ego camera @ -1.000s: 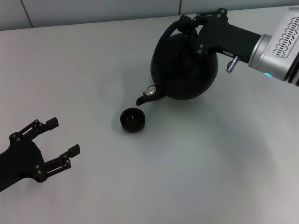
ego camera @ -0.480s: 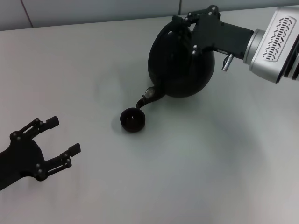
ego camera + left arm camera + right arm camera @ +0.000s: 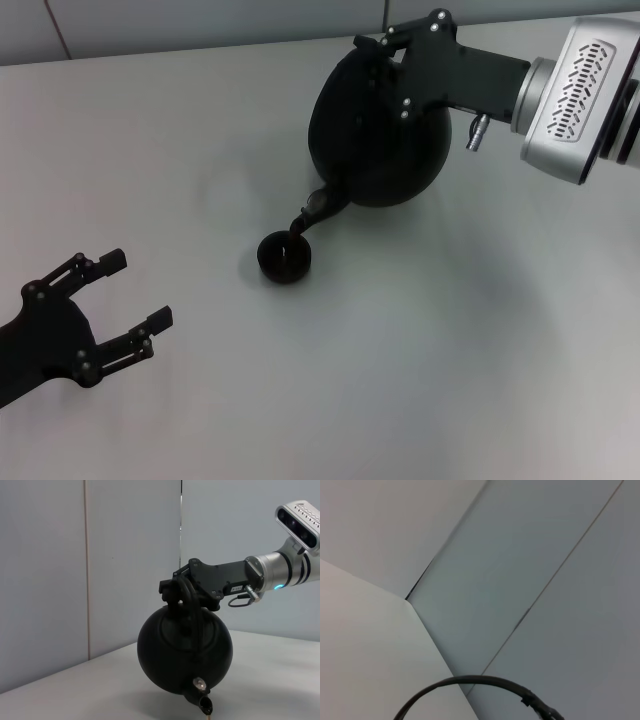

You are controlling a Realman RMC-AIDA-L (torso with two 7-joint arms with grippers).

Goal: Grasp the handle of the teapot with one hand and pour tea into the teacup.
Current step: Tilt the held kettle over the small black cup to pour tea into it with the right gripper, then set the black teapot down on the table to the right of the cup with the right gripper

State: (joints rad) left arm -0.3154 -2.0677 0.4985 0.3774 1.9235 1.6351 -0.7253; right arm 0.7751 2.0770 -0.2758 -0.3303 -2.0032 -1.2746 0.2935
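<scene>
The left claw (image 3: 118,300) is resting idle at the near left of the surface (image 3: 420,380), its fingers spread wide and gripping nothing. Toward the middle, the teacup (image 3: 285,256) is sitting upright on the surface, directly under the spout tip. The teapot (image 3: 375,135) is hanging clear of the surface and tipping spout-down toward the cup. At the right, the right claw (image 3: 385,55) is clenching the handle (image 3: 192,611) at the top of the pot. So the grasp and lift look done and the pour appears to be in progress; whether tea is flowing cannot be told. Levelling the pot and setting it down seem to remain.
</scene>
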